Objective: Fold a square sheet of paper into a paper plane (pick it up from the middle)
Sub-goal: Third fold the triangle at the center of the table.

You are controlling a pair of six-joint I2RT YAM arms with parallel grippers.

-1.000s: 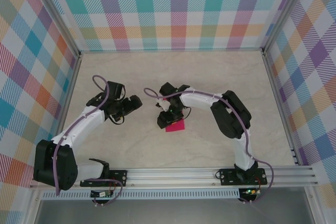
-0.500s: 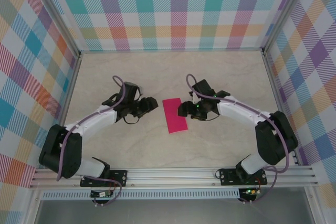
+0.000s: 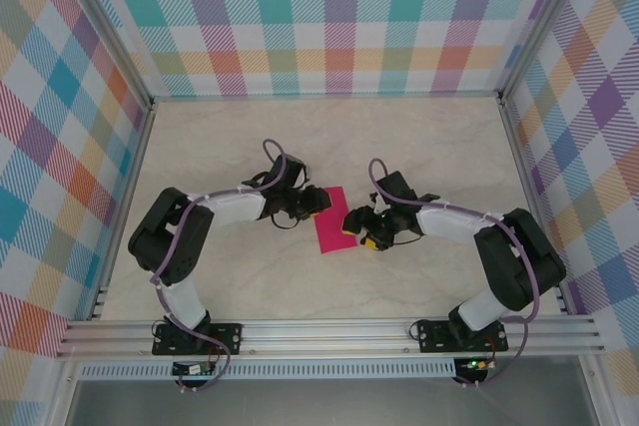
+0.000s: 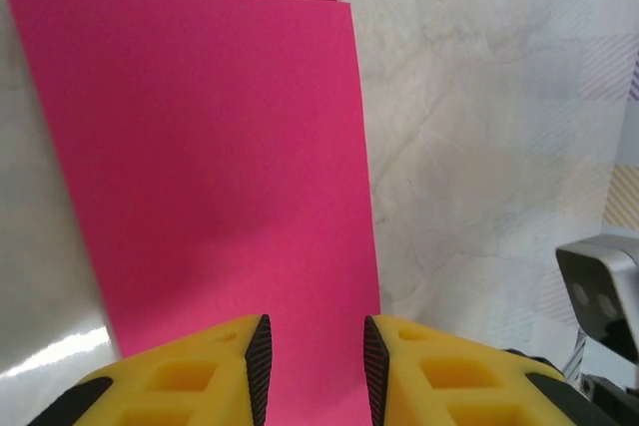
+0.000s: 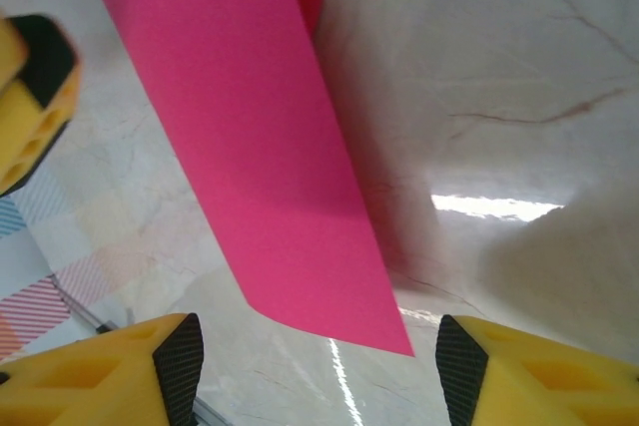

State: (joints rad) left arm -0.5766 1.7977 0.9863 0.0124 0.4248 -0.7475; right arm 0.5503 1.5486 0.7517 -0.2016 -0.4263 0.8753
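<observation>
Worktop (image 3: 230,266): pale marble-look, glossy, glare patches. Walls (image 3: 339,17): pastel plaid panels on three sides. Aluminium rail (image 3: 329,331) along near edge. Sheet of paper (image 3: 332,218): magenta, narrow rectangle, mid-worktop between my claws, second layer peeking at one end. My left claw (image 4: 315,366): yellow fingers narrowly apart over sheet's edge, nothing gripped. My right claw (image 5: 318,351): spread wide, sheet's corner between fingers, nothing held.
</observation>
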